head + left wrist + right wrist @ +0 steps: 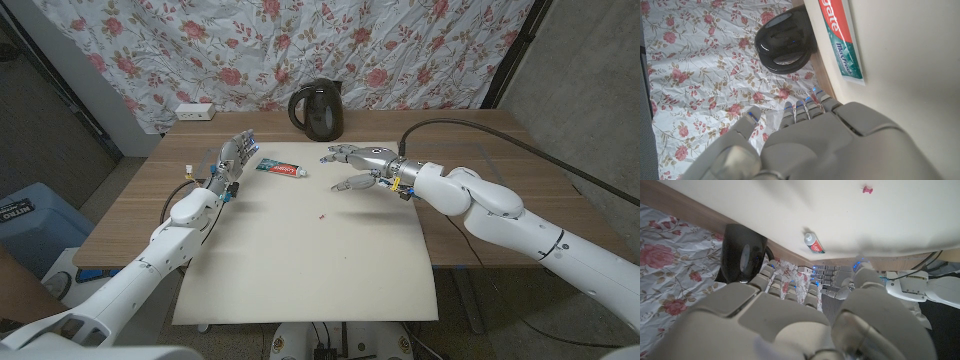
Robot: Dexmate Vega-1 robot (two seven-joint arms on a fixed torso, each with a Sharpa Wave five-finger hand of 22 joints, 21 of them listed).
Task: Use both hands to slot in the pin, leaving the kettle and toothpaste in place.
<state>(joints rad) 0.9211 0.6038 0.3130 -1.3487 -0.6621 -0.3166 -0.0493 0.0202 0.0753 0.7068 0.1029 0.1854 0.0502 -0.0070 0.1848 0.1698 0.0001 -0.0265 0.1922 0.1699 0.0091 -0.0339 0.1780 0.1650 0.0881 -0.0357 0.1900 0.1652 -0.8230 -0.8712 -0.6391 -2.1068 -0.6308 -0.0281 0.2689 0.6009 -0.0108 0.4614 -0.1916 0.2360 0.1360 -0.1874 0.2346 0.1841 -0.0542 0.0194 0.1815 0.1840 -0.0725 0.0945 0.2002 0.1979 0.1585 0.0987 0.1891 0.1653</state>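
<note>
A floral sheet [300, 45] hangs across the back, roses on white. A wooden bench [120, 215] carries a cream mat [310, 260]. White power strip [194, 112] at the far left corner, grey wall [590, 70] right.

Bare mat [300, 260] around the pin [321, 215] (toothpaste [280, 168] well apart).

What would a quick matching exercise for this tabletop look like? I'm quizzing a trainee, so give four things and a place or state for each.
Things:
1. kettle
2. toothpaste
3. pin
4. right hand

Places or states:
A. lying on the cream mat's far edge
B. holding nothing, fingers apart above the mat
C. standing on bare wood at the table's far side
D. small and red, near the mat's middle

Pairs: 1-C, 2-A, 3-D, 4-B
</note>
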